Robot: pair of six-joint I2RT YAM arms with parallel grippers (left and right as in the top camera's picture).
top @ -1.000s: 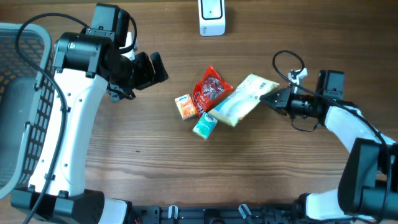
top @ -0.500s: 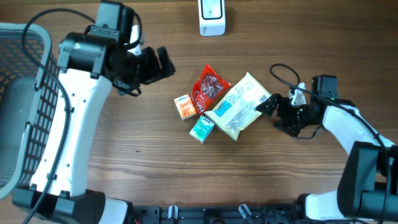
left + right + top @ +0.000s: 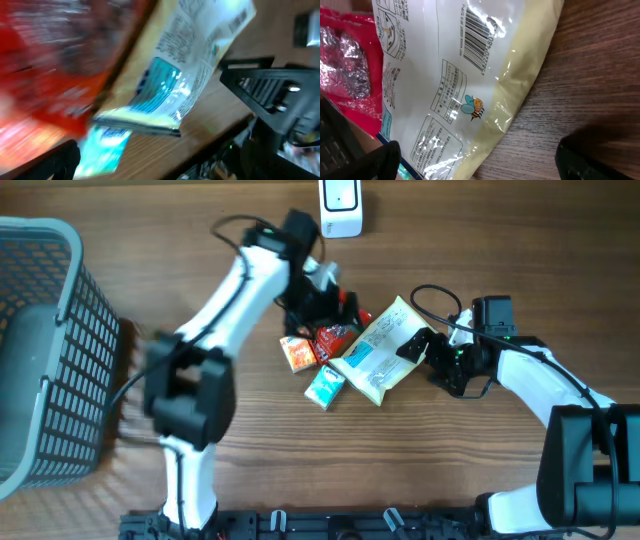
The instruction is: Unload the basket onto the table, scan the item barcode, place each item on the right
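Hovering wide open on both sides, with the yellow pouch (image 3: 385,348) lying loose on the desk (image 3: 250,450)!
Left fingers (image 3: 325,308) are spread above the red packet (image 3: 336,338) with nothing in them, though the left wrist view is badly blurred. Right fingers (image 3: 414,346) gape too, just beside the pouch's right edge and gripping nothing. The pouch lies flat mid-desk, printed side up, its barcode (image 3: 477,37) clear in the right wrist view and a little bee logo (image 3: 472,106) below it. It overlaps the red packet's edge. An orange box (image 3: 296,352) and a teal packet (image 3: 326,385) sit close on the left. The white scanner (image 3: 340,205) stands at the far edge, well apart, and a grey basket (image 3: 45,350) sits at far left.
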